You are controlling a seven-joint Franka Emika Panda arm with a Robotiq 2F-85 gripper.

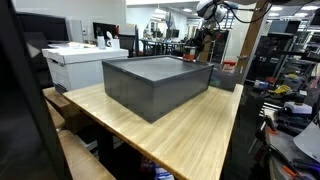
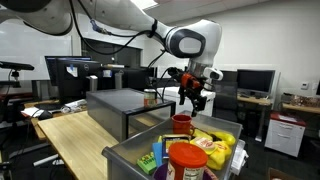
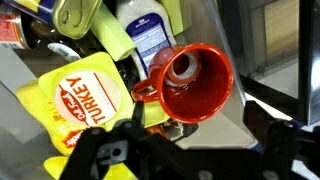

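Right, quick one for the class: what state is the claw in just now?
Claw: open, holding nothing, hanging just above the red cup.

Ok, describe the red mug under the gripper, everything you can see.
The red mug is glossy, maybe ceramic or plastic, with a side handle. It stands upright, mouth up, in the grey bin, by its wall. Something pale and round shows inside; what it is I cannot tell. Its handle side meets the yellow turkey packet; a white bottle lies close by. The open gripper hangs above, not touching.
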